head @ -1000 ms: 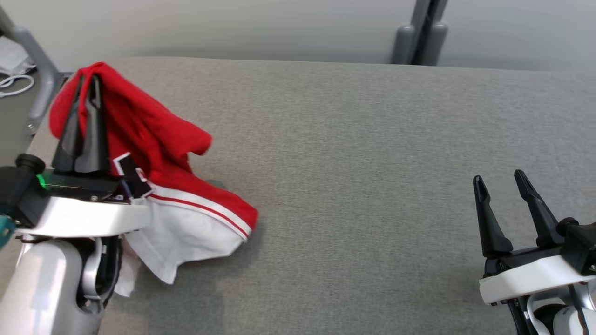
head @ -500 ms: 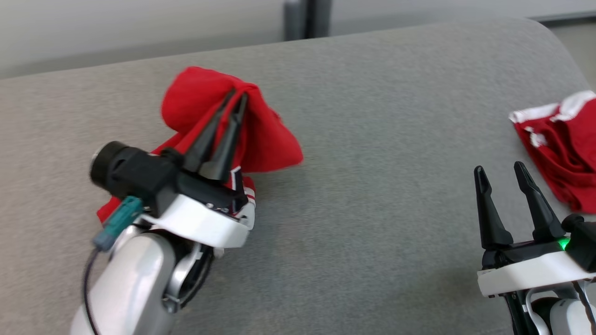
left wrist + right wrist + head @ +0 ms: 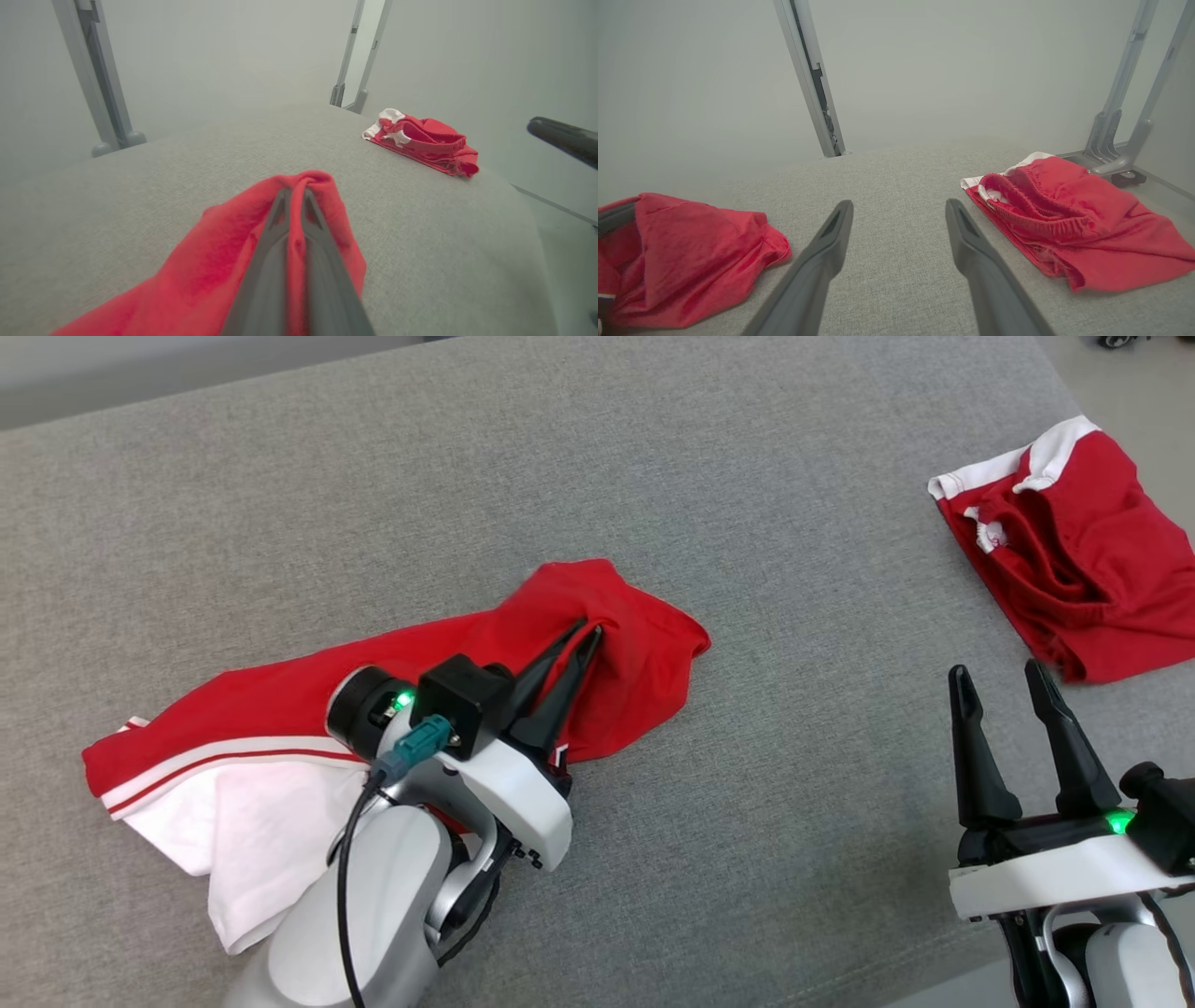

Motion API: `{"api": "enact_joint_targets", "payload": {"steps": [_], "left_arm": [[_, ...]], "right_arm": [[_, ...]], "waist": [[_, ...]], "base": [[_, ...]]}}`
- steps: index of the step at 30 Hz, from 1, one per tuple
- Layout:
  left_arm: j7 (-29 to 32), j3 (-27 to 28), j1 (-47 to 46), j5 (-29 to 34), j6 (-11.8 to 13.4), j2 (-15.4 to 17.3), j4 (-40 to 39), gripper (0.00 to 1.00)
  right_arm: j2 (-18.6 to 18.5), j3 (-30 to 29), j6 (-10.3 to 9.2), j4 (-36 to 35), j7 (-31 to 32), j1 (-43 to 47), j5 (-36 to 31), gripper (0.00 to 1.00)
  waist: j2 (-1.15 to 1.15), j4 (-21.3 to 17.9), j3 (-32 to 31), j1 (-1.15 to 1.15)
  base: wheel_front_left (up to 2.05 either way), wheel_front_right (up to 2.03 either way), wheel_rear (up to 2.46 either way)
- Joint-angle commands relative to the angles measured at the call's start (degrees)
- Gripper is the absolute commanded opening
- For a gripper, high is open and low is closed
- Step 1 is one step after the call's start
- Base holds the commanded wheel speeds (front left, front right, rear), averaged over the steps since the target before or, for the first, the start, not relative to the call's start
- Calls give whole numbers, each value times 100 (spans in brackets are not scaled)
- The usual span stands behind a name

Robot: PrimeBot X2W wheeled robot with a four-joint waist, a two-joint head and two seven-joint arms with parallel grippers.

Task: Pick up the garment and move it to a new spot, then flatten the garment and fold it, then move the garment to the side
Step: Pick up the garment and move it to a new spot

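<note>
Garment [image 3: 271, 695] now lies lowered, not hanging, well left of the folded shorts [image 3: 1074, 551], left gripper [image 3: 590, 629] clamped on its limp red fold, right gripper [image 3: 997, 670] agape, empty; regrip corners.

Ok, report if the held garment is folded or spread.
Crumpled, not folded: the garment lies bunched on the grey surface, its red end pinched by the left gripper.

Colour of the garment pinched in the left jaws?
Red garment with white panel and stripe; best in head view.
</note>
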Motion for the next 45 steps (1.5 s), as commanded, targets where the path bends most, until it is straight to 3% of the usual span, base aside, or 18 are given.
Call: {"api": "enact_joint_targets", "payload": {"steps": [1,2,10,22,26,33,37,45], "left_arm": [[-103,-10,-98,-26,-37,-11,74,72],[-152,-43,-107,2,-44,-27,173,100],[-714,114,83,-150,-10,-36,172,100],[-1163,1588,873,-561,784,405,-516,100],[-1195,2115,1187,-535,906,596,-691,100],[-1191,2703,1958,-373,729,872,-1027,100],[-1192,2761,2309,-353,566,907,-1040,100],[-1081,2613,2756,-282,541,961,-1104,100]], "right_arm": [[-16,-7,-1,28,-47,-100,25,100],[-16,-13,-1,63,-61,-108,16,100],[-18,-83,-1,185,-61,-109,-105,100],[-20,-222,-1,4,138,47,-405,100],[-19,-225,-1,-59,214,108,-495,100],[-20,-226,-1,-109,396,261,-726,100],[-20,-246,-1,-72,470,363,-814,100],[-20,-284,-1,-86,620,608,-886,100]], "waist": [[0,40,3,0],[0,76,-14,0],[0,435,-307,0],[0,1121,-838,0],[0,1293,-992,0],[0,1503,-1297,0],[0,1546,-1495,0],[0,1581,-1802,0]], "base": [[0,0,0],[0,0,0],[0,0,0],[0,0,0],[0,0,0],[0,0,0],[0,0,0],[0,0,0]]}}
